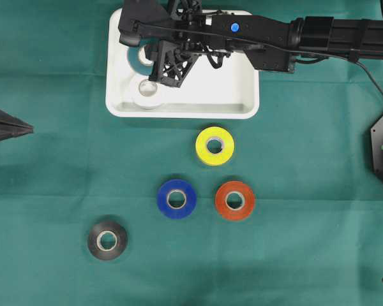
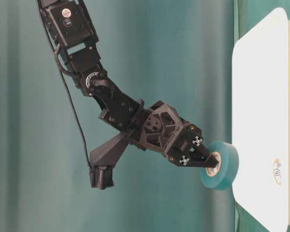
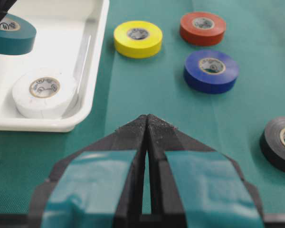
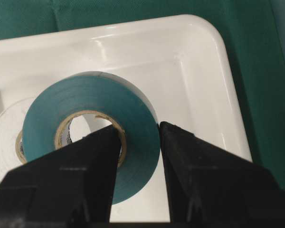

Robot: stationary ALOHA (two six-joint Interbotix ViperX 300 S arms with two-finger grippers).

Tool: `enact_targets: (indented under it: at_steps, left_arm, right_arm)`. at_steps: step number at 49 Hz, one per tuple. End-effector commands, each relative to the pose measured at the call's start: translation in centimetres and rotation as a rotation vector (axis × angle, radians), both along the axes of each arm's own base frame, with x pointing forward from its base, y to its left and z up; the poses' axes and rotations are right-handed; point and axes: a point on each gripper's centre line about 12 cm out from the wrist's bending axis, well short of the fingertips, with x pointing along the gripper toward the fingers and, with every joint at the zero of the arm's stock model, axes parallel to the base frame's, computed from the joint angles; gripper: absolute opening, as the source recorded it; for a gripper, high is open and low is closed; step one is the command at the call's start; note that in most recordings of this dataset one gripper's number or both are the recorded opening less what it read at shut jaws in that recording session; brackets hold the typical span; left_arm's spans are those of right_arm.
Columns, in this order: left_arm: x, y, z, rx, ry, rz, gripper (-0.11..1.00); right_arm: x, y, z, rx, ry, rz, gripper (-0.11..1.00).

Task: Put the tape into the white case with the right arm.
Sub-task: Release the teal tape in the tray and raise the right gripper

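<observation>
Case: white case (image 1: 242, 95) is lying at the top middle of the green cloth (image 1: 51, 159); its raised rim and rounded corners are showing in every view.
Case contents: white roll (image 3: 43, 91) is lying flat on the floor of the case, near the front rim in the left wrist view. Nothing else is resting on the part of the floor that is showing; in the overhead view the arm is covering part of it.
Teal roll: teal roll (image 4: 92, 135) is hanging over the case, tipped on edge, above and just beside the white roll; whether it is touching the floor I cannot tell.
Right gripper: right gripper (image 4: 140, 142) is pinching the wall of the teal roll, one finger sitting inside the cardboard core and the other pressing on the outer face. The arm is reaching across the case from the right of the overhead view.
Left gripper: left gripper (image 3: 147, 124) is sitting with its two tips pressed together, holding nothing, at the left edge of the overhead view, well apart from the case.
Rolls outside: yellow roll (image 1: 215, 145) is lying just below the case; blue roll (image 1: 177, 199) and red roll (image 1: 235, 200) are lying side by side lower down; black roll (image 1: 107, 240) is lying farther to the lower left.
</observation>
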Motion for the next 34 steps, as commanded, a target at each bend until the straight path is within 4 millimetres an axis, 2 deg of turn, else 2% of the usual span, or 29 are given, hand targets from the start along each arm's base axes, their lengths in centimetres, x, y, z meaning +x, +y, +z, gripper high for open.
enact_targets:
  at_steps: [1, 6, 9, 14, 16, 26, 34]
  left_arm:
    - [0.1, 0.0, 0.5, -0.003, -0.012, -0.001, 0.00]
    - [0.1, 0.0, 0.5, -0.003, -0.011, -0.001, 0.00]
    - [0.1, 0.0, 0.5, -0.003, -0.011, 0.001, 0.00]
    - [0.1, 0.0, 0.5, -0.003, -0.011, 0.001, 0.00]
    - [0.1, 0.0, 0.5, -0.003, -0.011, -0.001, 0.00]
    - [0.1, 0.0, 0.5, -0.003, -0.011, -0.001, 0.00]
    - [0.1, 0.0, 0.5, -0.003, -0.011, -0.001, 0.00]
  right_arm:
    - [0.1, -0.4, 1.4, -0.013, -0.036, -0.002, 0.01]
    - [0.2, -0.4, 1.0, -0.016, -0.031, 0.001, 0.17]
    - [0.4, -0.3, 0.8, -0.021, -0.033, 0.008, 0.33]
    - [0.4, -0.3, 0.7, -0.022, -0.035, 0.011, 0.65]
    - [0.4, -0.4, 0.7, -0.023, -0.037, 0.010, 0.73]
    - [0.2, -0.4, 0.4, -0.020, -0.028, 0.010, 0.72]
    - [-1.1, 0.1, -0.3, -0.011, 0.008, 0.009, 0.72]
